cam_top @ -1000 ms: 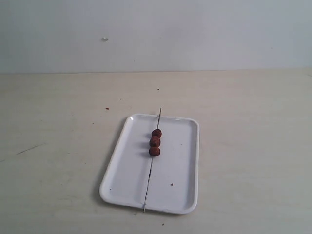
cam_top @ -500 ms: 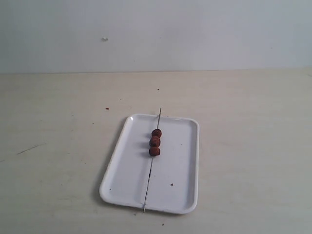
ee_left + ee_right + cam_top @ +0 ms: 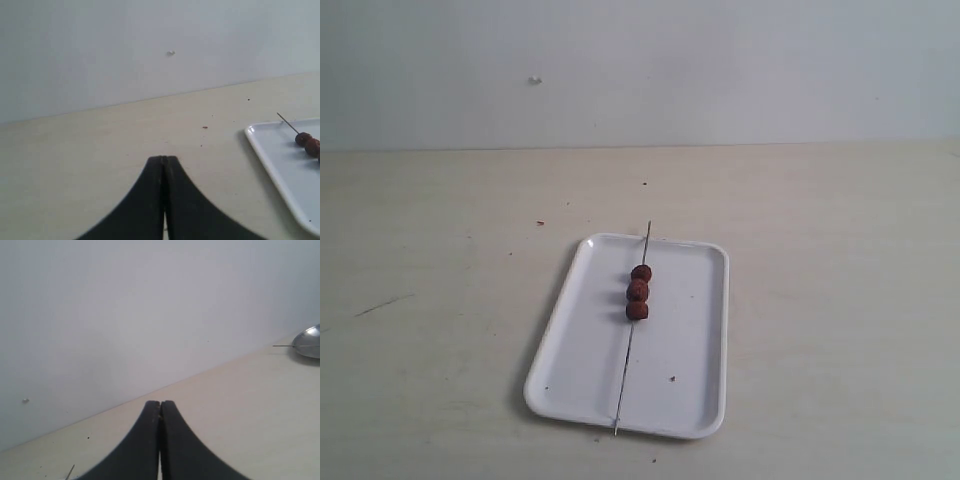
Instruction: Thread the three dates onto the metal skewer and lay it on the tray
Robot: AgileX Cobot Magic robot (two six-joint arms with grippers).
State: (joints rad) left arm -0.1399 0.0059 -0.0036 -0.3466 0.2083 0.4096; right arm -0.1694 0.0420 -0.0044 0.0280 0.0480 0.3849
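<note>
**Inspector:** Left pincer, condition?
**Assistant:** Black jaws pressed flat together, gripping nothing. It hangs over the table, well apart from the tray. Its own camera catches only the left part of the tray.

**Inspector:** Right pincer?
**Assistant:** Same finding: jaws together, holding nothing. It faces the pale wall across the table.

**Inspector:** The dates?
**Assistant:** All 3 are threaded on the skewer, touching one another in a tight row. They are dark reddish-brown. They sit over the far half of the tray, closer to the skewer's far tip than to its near end.

**Inspector:** And the skewer itself?
**Assistant:** It lies lengthwise along the tray, slightly slanted. The far tip passes over the far rim. The near end reaches just past the near rim. Both ends overhang.

**Inspector:** Tray position?
**Assistant:** Flat on the table, near the middle of the exterior view and toward the front. It is white, with rounded corners and a low rim. 1 small dark speck lies on its floor, to the right of the skewer.

**Inspector:** Anything further?
**Assistant:** The right wrist view shows a shiny rounded metal thing at the table's far side. I cannot tell what it is.
</note>
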